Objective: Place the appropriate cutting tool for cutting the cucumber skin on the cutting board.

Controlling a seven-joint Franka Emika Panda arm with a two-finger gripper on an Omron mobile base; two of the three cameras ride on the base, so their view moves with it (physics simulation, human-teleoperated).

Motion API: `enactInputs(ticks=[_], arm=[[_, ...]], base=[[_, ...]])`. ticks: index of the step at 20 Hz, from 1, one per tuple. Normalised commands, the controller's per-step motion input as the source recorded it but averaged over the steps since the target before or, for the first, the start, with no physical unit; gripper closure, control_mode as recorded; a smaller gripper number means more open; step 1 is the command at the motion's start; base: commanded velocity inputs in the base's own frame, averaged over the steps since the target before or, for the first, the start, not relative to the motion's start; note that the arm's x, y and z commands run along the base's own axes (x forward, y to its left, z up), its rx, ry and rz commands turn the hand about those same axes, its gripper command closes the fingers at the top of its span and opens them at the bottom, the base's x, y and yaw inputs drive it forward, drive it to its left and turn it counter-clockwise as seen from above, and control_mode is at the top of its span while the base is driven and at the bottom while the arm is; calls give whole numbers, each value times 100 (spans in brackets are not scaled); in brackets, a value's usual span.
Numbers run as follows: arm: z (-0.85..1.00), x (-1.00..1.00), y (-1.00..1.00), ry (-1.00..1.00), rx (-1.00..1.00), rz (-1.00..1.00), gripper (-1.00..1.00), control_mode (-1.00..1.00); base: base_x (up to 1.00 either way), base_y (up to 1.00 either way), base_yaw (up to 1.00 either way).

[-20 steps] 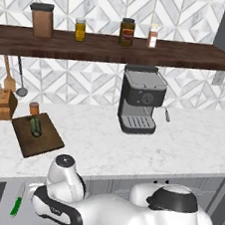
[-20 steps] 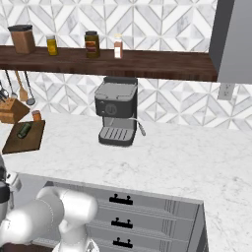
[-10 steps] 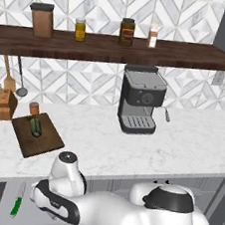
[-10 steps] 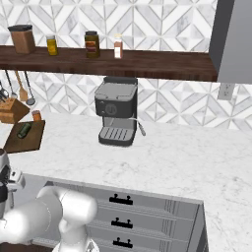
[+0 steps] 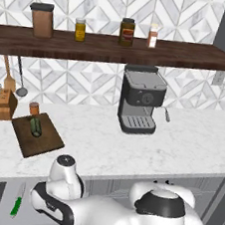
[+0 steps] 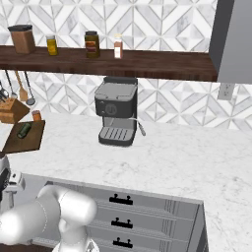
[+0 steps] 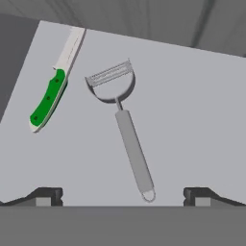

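The grey metal peeler (image 7: 126,129) lies flat on a grey drawer floor (image 7: 192,105), its Y-shaped head pointing away and its slim handle toward me. My gripper (image 7: 122,196) is open just above it, with one fingertip on each side of the handle's end and nothing held. The dark brown cutting board (image 5: 37,135) sits at the left of the marble counter, with the short dark green cucumber (image 5: 35,126) on it. From the other side, the cutting board (image 6: 30,141) and cucumber (image 6: 23,130) are at the far left.
A green-handled knife (image 7: 52,89) lies left of the peeler; the knife (image 5: 17,201) is in the open drawer below the counter. A tan knife block (image 5: 0,105) and a small orange-brown jar (image 5: 33,108) stand behind the board. A coffee machine (image 5: 140,105) stands mid-counter.
The arm's upper joint has shifted slightly up and back down over the drawer. The things on the counter have not moved, and nothing has been taken hold of.
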Motion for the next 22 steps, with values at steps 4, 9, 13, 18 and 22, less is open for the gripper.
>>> enactInputs(ticks=[4,9,13,18,22], arm=[[-14,0,0,-8,0,9,-100,-100],[-20,0,0,-11,0,16,-100,-100],[-3,0,0,-2,0,8,-100,-100],[-9,0,-2,-3,0,9,-100,-100],[-12,0,0,0,0,0,-100,-100]], base=[[0,0,0],[0,0,0],[0,0,0],[0,0,0],[0,0,0]])
